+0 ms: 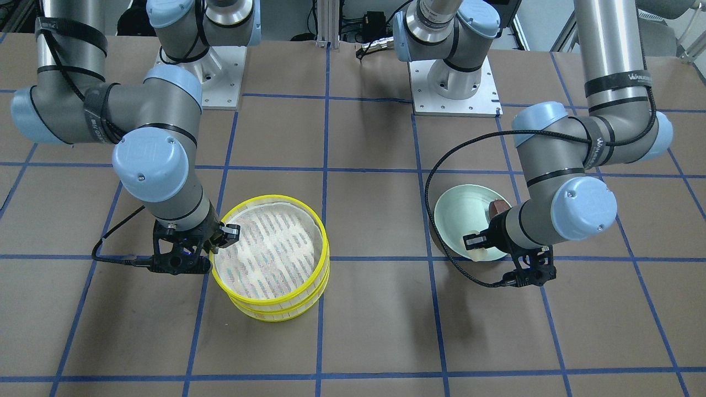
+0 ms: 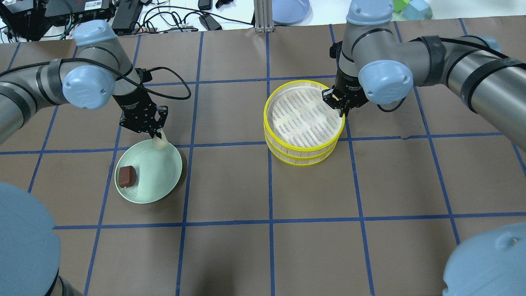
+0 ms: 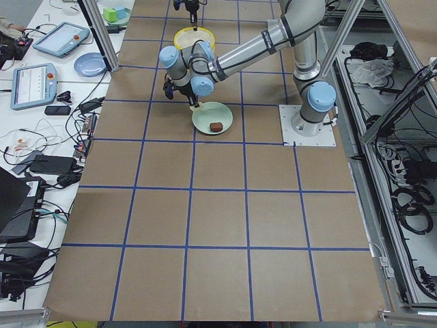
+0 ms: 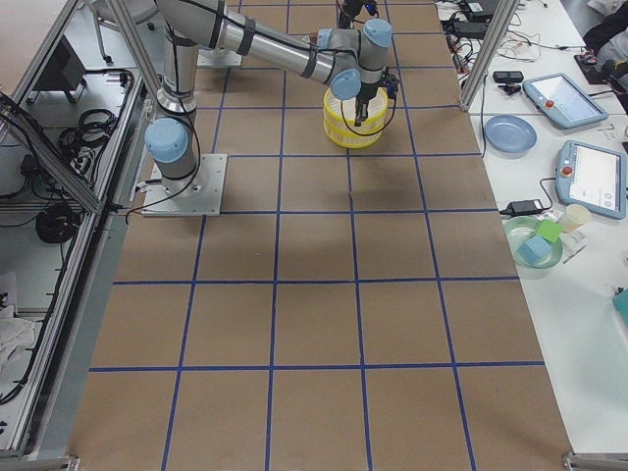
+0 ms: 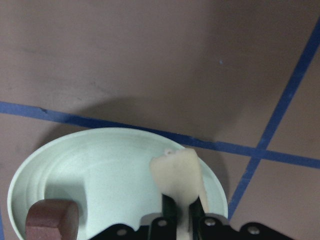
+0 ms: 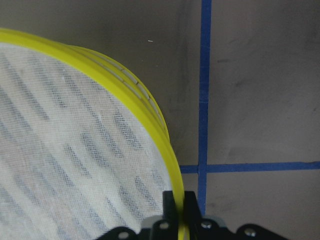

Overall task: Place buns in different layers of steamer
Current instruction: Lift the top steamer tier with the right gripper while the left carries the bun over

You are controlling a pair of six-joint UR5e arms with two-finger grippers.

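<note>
1. Overhead: your left gripper (image 2: 158, 133) pinches the white bun (image 2: 160, 142) at the plate (image 2: 161, 174) rim; the brown bun (image 2: 127, 176) lies inside.
2. Left wrist: it looks soft; squeeze gently.
3. Right wrist: your right gripper (image 6: 179, 207) pinches the stiff steamer (image 6: 120, 75) rim.

Front: across the table (image 1: 375, 331), faces the robot, looks steeply down, middle distance.
Overhead: behind the robot, looks forward and down, middle distance; plate (image 2: 162, 172) at left, steamer (image 2: 302, 153) at right.
Left side: high at the table's end, far; plate is nearer than steamer.
Right side: high at the other end, far; steamer is nearer.
Left wrist: very near, above the plate's rim.
Right wrist: very near, above the steamer's rim.
Shared: front and overhead both show plate and steamer, with sides swapped.
</note>
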